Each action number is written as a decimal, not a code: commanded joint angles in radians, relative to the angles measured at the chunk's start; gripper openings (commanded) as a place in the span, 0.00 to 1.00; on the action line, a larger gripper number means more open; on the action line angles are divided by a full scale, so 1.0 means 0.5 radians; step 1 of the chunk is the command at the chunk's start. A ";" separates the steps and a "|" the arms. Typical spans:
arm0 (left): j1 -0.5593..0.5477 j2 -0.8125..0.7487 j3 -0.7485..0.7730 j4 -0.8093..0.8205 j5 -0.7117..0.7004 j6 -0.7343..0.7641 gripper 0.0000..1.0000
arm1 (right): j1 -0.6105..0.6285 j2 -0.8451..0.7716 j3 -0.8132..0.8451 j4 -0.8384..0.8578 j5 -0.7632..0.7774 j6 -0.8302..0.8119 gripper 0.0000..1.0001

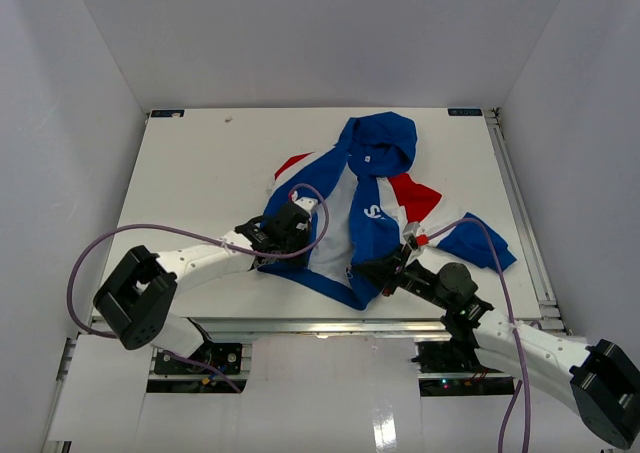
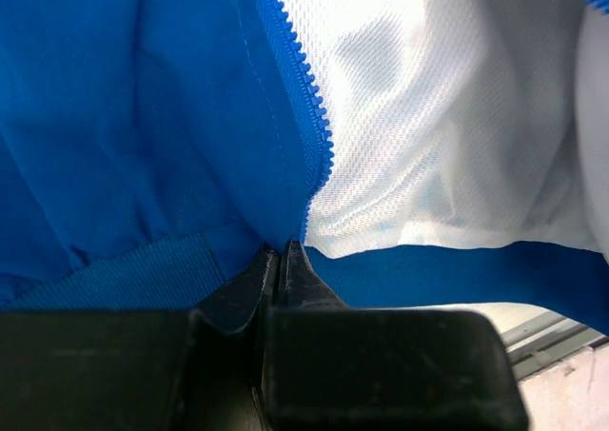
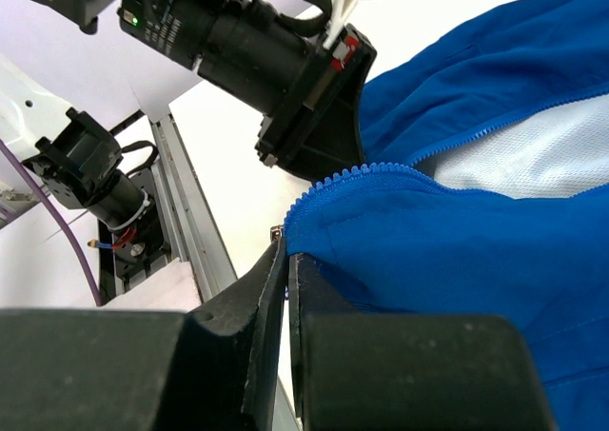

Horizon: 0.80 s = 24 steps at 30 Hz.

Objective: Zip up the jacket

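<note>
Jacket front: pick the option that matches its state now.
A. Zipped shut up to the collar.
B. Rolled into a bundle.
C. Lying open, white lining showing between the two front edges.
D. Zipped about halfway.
C: the jacket lies spread open, its white lining bare between the front edges, and the zipper teeth in the left wrist view run alone, joined to no second row.

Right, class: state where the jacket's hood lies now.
Top view: the hood sits at the far end of the jacket, right of table centre.
</note>
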<state>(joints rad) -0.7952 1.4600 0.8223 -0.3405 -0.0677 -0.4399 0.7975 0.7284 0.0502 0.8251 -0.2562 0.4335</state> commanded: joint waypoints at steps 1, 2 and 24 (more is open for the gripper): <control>-0.011 -0.141 0.030 -0.011 0.013 -0.019 0.17 | -0.012 -0.002 0.056 0.059 0.015 -0.042 0.08; -0.008 -0.145 0.026 -0.006 0.018 -0.014 0.00 | -0.012 0.000 0.053 0.058 0.015 -0.042 0.08; 0.013 -0.731 -0.354 1.022 0.865 0.240 0.00 | -0.012 0.212 0.057 0.370 -0.210 -0.098 0.08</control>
<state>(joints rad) -0.7940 1.1318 0.6864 0.0623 0.2583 -0.3459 0.7975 0.8394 0.0505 0.9051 -0.3229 0.4129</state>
